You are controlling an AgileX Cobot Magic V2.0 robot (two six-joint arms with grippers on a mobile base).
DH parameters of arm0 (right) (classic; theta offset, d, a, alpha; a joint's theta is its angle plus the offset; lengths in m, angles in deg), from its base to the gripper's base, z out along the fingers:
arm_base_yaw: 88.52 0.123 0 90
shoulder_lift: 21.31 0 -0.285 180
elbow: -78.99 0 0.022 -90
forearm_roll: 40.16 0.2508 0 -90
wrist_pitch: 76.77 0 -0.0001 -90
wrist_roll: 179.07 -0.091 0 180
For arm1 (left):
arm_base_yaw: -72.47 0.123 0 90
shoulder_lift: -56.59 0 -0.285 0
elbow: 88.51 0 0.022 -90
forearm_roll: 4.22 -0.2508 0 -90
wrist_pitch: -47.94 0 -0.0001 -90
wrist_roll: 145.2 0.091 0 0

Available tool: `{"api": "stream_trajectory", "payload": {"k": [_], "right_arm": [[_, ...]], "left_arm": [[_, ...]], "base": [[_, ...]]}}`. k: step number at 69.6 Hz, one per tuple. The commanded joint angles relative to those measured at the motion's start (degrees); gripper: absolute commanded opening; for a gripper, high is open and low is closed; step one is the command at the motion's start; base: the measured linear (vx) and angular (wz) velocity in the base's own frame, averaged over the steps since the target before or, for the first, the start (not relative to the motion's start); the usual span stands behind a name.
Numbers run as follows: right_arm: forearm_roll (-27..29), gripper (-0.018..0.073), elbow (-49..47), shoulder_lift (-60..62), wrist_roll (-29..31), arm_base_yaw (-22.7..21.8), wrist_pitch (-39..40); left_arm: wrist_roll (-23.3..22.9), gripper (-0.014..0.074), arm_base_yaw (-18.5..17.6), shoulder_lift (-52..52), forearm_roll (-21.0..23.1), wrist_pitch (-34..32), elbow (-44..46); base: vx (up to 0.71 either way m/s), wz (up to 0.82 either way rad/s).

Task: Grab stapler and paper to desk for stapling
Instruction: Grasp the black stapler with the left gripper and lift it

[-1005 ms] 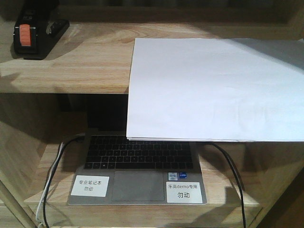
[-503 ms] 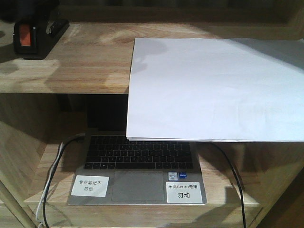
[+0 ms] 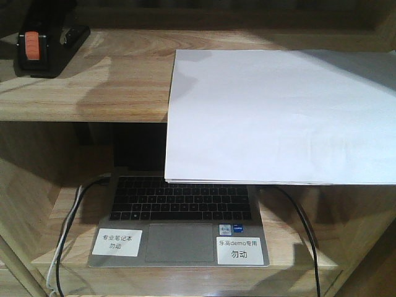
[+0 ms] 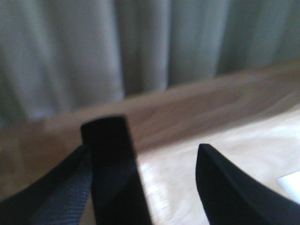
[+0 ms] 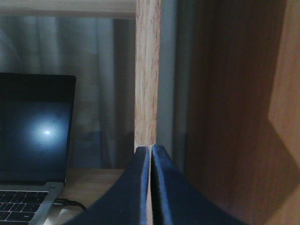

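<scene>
The black stapler with its orange-red tab stands at the far left of the upper shelf in the front view. The white paper lies on the right of that shelf, and its near edge hangs out over the laptop. No gripper shows in the front view. In the left wrist view my left gripper is open above a light-wood surface, with the stapler between its fingers. In the right wrist view my right gripper is shut and empty, facing a wooden post. The desk is out of view.
An open laptop with white labels sits on the lower shelf under the paper, and its dark screen shows in the right wrist view. Cables trail off both sides. A dark wooden side wall stands to the right.
The shadow on the left of the upper shelf has shifted and now covers more of the wood. Stapler and paper lie where they were.
</scene>
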Motion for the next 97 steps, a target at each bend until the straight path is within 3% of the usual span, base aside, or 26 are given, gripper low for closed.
{"api": "stream_trajectory", "payload": {"k": [1, 18, 25, 32, 46, 63, 70, 97], "right_arm": [[-0.5, -0.001, 0.28, 0.58, 0.34, -0.2, 4.05], [-0.5, -0.001, 0.28, 0.58, 0.34, -0.2, 4.05], [-0.5, -0.001, 0.28, 0.58, 0.34, -0.2, 4.05], [-0.5, -0.001, 0.28, 0.58, 0.34, -0.2, 4.05], [-0.5, -0.001, 0.28, 0.58, 0.34, -0.2, 4.05], [-0.5, -0.001, 0.28, 0.58, 0.34, -0.2, 4.05], [-0.5, -0.001, 0.28, 0.58, 0.34, -0.2, 4.05], [-0.5, -0.001, 0.28, 0.58, 0.34, -0.2, 4.05]], "left_arm": [[-1.04, 0.0465, -0.18, -0.11, -1.11, -0.94, 2.18], [-1.42, 0.0461, -0.18, -2.55, -1.16, 1.66, 2.18], [-1.42, 0.041, -0.18, -2.8, -1.48, 3.36, 2.18], [-1.42, 0.0315, -0.18, -2.8, -2.5, 4.16, 2.18], [-1.34, -0.0009, -0.18, -2.44, -4.28, 4.11, 2.18], [-1.18, -0.0006, -0.18, 1.67, -1.76, 1.55, 2.12], [2.19, -0.0006, -0.23, 5.34, 1.71, 0.98, 0.65], [15.24, -0.0006, -0.23, 25.59, 15.78, -9.06, -24.4]], "base": [[0.0, 0.0], [0.0, 0.0], [0.0, 0.0], [0.0, 0.0], [0.0, 0.0], [0.0, 0.0], [0.0, 0.0], [0.0, 0.0]]}}
